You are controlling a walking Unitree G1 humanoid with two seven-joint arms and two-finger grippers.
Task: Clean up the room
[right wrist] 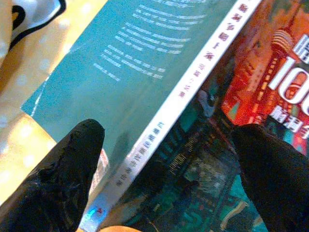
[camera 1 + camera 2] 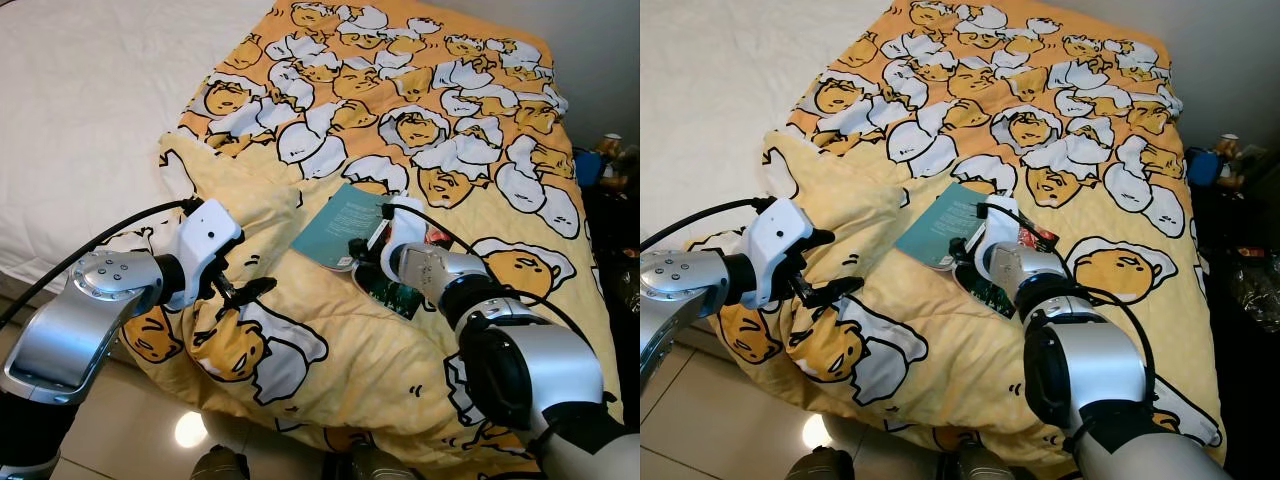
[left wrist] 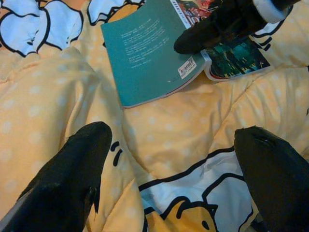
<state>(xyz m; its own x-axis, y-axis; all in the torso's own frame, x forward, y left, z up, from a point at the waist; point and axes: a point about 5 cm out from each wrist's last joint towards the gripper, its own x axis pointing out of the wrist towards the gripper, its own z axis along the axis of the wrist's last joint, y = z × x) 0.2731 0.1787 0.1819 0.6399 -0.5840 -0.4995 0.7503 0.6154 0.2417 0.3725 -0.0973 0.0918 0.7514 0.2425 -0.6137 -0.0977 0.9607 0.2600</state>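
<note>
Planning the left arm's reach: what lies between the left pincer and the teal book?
Only bare rumpled quilt between left pincer and teal book, per the left wrist view.

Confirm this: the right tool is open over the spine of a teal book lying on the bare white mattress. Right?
Not quite. The book lies on the yellow quilt, not the mattress, as the left eye view shows. The rest holds: the right tool is open over its spine.
</note>
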